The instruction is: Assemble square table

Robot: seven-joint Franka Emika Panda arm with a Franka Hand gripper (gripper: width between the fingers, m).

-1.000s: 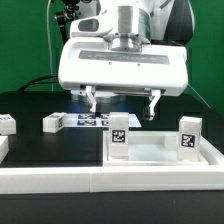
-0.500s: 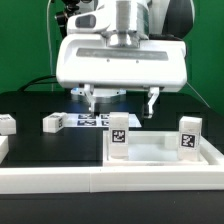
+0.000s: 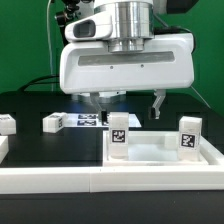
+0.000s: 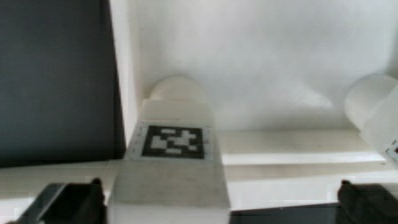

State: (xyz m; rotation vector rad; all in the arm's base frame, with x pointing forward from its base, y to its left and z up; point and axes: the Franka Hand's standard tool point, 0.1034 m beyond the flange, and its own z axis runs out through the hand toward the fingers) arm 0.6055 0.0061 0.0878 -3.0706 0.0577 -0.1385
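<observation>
The square table top [image 3: 160,152] is a white rimmed tray at the exterior view's right. Two white legs stand upright on it, one [image 3: 119,136] at its left and one [image 3: 189,135] at its right, each showing a tag. Two more legs [image 3: 52,122] [image 3: 6,123] lie loose on the black surface at the left. My gripper [image 3: 127,103] hangs open and empty above and behind the standing legs. In the wrist view the gripper [image 4: 217,206] is wide open with the tagged leg [image 4: 178,140] below it between the fingers, untouched. The other leg [image 4: 374,108] and the tray [image 4: 267,60] also show there.
The marker board [image 3: 88,120] lies flat on the black surface behind the tray. A long white rail [image 3: 60,180] borders the front edge. A green wall stands at the back.
The gripper hand has moved slightly to the exterior view's right, turning a little. It stays open. The legs and tray have not moved.
</observation>
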